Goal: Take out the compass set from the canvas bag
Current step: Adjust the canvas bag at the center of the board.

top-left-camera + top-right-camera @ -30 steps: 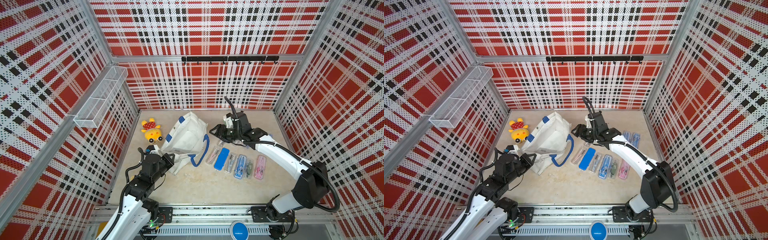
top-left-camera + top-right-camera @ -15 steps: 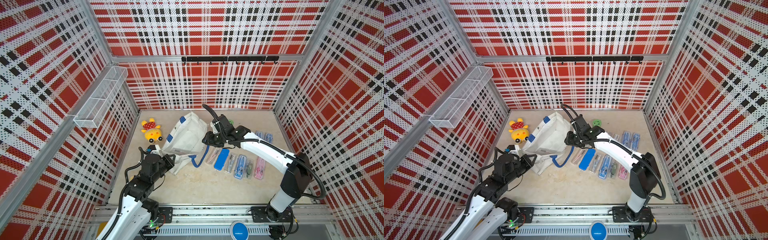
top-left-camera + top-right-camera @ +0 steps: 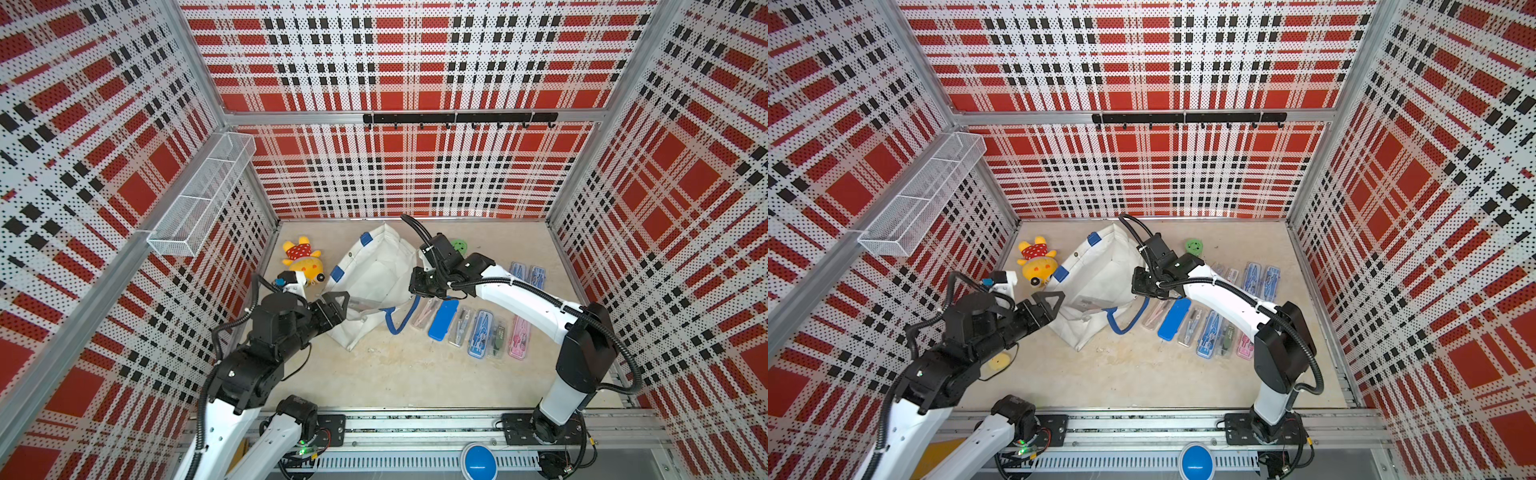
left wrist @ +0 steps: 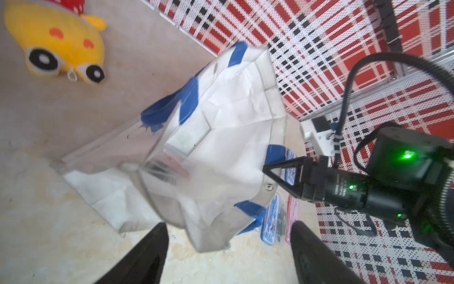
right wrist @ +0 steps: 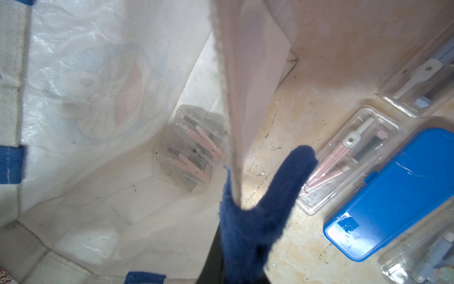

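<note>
canvas bag (image 3: pixel 376 270) rim pinched between the right jaws.

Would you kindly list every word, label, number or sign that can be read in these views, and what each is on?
No text is legible anywhere.
right arm: small white print on its black housing, too blurred to read.
compass set cases: printed inserts, too small to read.
canvas bag: a faint cartoon print shows through the fabric, no letters made out.
</note>
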`<move>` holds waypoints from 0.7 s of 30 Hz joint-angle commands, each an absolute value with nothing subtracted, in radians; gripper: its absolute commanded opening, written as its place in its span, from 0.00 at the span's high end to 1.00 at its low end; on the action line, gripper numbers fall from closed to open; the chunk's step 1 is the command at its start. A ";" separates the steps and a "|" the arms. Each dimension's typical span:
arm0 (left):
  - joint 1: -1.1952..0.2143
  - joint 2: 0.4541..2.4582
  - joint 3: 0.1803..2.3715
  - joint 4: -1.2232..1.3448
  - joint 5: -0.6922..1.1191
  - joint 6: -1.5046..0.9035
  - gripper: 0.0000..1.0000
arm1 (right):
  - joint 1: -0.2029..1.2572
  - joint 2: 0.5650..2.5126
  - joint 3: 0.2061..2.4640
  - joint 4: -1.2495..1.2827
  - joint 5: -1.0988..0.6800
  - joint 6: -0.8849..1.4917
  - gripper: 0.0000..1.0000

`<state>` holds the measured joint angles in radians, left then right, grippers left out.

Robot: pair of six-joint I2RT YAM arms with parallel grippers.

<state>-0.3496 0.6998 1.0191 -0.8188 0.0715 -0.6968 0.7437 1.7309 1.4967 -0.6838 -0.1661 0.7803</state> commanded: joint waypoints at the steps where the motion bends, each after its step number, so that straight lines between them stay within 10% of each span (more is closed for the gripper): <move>1: -0.342 0.859 1.136 -0.967 0.048 -0.517 0.17 | 0.738 1.721 1.494 -0.664 -0.155 0.752 0.90; 21: -0.240 1.511 1.541 -1.086 0.050 -0.096 0.15 | 0.716 1.749 1.496 -0.653 -0.228 0.729 0.88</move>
